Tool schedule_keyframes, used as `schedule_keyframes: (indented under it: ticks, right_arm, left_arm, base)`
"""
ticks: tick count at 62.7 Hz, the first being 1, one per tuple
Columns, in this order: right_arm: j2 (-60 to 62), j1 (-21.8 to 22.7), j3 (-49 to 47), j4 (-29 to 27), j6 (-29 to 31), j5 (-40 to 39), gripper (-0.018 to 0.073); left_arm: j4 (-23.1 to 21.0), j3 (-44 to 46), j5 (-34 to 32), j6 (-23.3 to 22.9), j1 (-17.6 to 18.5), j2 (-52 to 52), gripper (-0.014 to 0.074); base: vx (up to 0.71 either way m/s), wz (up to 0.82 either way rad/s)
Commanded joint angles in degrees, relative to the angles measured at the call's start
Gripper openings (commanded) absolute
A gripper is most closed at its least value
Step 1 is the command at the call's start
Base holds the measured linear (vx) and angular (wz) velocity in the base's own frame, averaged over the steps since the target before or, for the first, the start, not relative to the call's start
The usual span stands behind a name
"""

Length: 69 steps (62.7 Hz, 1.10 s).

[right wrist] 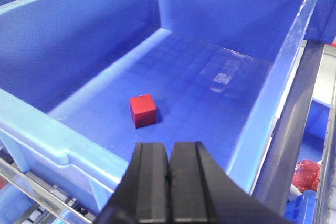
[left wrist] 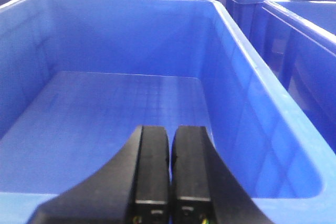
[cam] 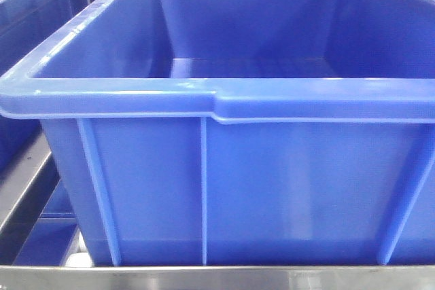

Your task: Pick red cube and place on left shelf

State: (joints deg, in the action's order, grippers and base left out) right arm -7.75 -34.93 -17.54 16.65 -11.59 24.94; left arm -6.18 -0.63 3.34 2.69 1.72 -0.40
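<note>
Red cube (right wrist: pixel 143 111) only in right-wrist view

A big blue bin (cam: pixel 224 188) filled the front view, its thick rim (cam: pixel 136 93) running across the middle and vertical ribs (cam: pixel 203 188) down its near wall. It stood on a metal rack (cam: pixel 204 278). Another blue bin (cam: pixel 27 5) sat to its left, just beside it. In the left wrist view more blue bins (left wrist: pixel 294 40) lined up on the right (rims nearly touching). In the right wrist view something red and crinkled (right wrist: pixel 307 176) lay low at the right edge, too blurred to tell.
</note>
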Motion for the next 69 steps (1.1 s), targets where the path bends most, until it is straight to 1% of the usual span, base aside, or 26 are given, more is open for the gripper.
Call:
schedule_keyframes:
  ticks: [1, 6, 11, 20, 24, 29, 38, 46, 51, 57, 62, 69]
  right_arm:
    - [-0.51, 0.57, -1.49, 1.05, 0.58, -5.43, 0.0057]
    - [-0.51, 3.72, -0.83, 0.91, 0.02, -7.03, 0.0057]
    - [-0.51, 9.03, 1.35, -0.18, -1.23, -11.57, 0.0057]
    - [-0.51, 19.41, 8.05, -3.82, -1.49, -26.01, 0.0057]
    - [-0.33, 23.16, 10.78, -5.54, -1.49, -31.13, 0.0057]
    - [0.92, 27.14, 12.98, -7.06, -1.49, -34.89, 0.0057]
    - [5.22, 30.57, 14.83, -7.65, -1.49, -34.34, 0.0057]
    - [9.61, 31.78, 16.73, -9.67, -1.49, -30.81, 0.0057]
    - [9.36, 32.17, 17.84, -10.12, -1.41, -29.88, 0.0057]
    - [9.36, 33.39, 17.84, -10.12, -0.65, -26.88, 0.0057]
    - [9.36, 34.53, 17.84, -10.12, -0.27, -26.3, 0.0057]
    - [9.36, 34.76, 17.84, -10.12, 0.03, -25.84, 0.0057]
  left_arm:
    - [-0.27, -1.36, -3.8, -0.42, 0.27, -0.9, 0.0102]
    - [-0.27, -1.36, -3.8, -0.42, 0.27, -0.9, 0.0102]
    - [-0.27, -1.36, -3.8, -0.42, 0.27, -0.9, 0.0102]
    - [-0.27, -1.36, -3.8, -0.42, 0.27, -0.9, 0.0102]
    - [-0.27, -1.36, -3.8, -0.42, 0.27, -0.9, 0.0102]
    - [-0.27, -1.36, -3.8, -0.42, 0.27, -0.9, 0.0102]
    - [-0.27, -1.36, -3.8, -0.42, 0.27, -0.9, 0.0102]
    - [-0.27, -1.36, -3.8, -0.42, 0.27, -0.9, 0.0102]
    - [-0.27, -1.36, -3.8, -0.42, 0.27, -0.9, 0.0102]
    - [-0.27, -1.36, -3.8, -0.42, 0.27, -0.9, 0.0102]
    - [-0.27, -1.36, -3.8, -0.42, 0.27, -0.9, 0.0102]
    - [-0.27, -1.36, -3.8, -0.42, 0.27, -0.9, 0.0102]
  base:
    - [0.0, 0.0]
    - [0.0, 0.0]
    - [-0.03, -0.18]
    - [0.0, -0.02]
    - [0.0, 0.0]
    - [0.0, 0.0]
    - [0.01, 0.09]
    - [0.01, 0.04]
    - [0.0, 0.0]
    - [0.0, 0.0]
    - [0.0, 0.0]
    - [0.0, 0.0]
